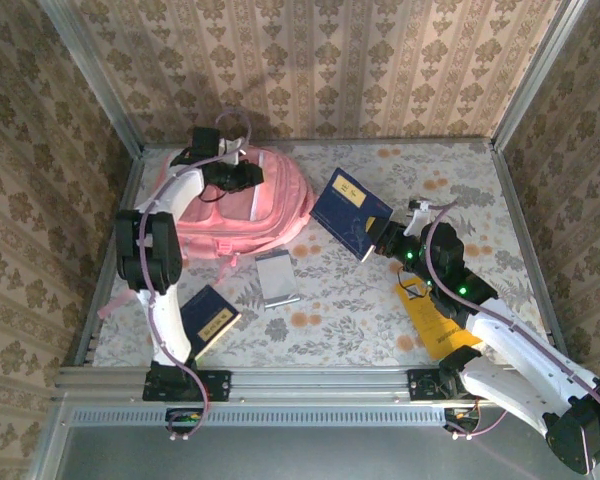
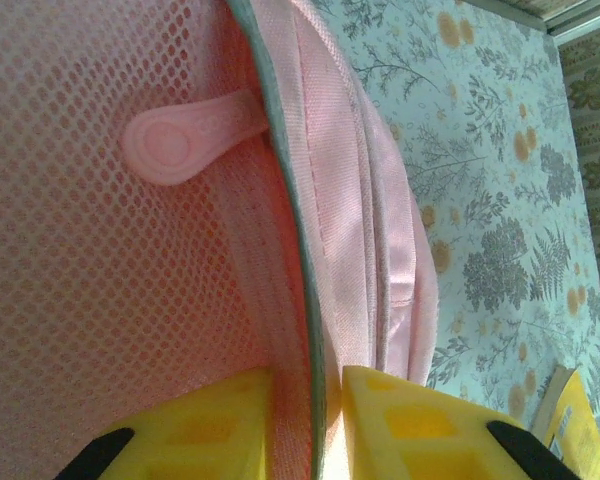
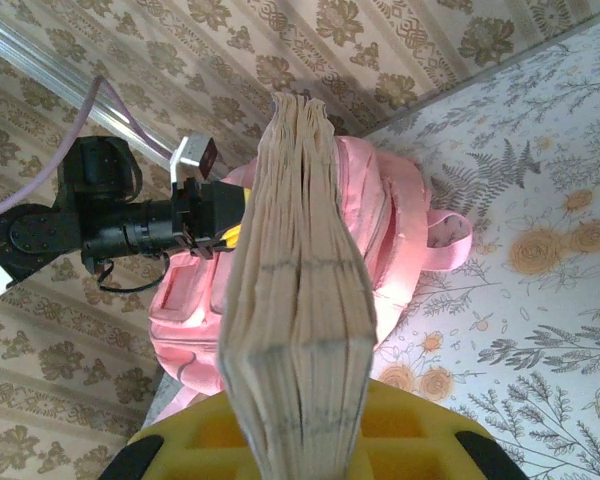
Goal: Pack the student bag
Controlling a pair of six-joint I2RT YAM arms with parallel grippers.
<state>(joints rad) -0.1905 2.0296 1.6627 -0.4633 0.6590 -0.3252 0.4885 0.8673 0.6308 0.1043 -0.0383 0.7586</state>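
The left gripper (image 2: 305, 400) is closing on the student bag's stitched woven rim, beside pink mesh (image 2: 70, 280) and a rubbery zipper pull (image 2: 185, 140). The bag lies soft and rounded in the table's (image 1: 460, 180) far-left corner. The right gripper (image 3: 300, 425) clamps 1 thick blue book (image 1: 350, 212), angled near the far edge's middle. Bare floral cloth spreads to its right.
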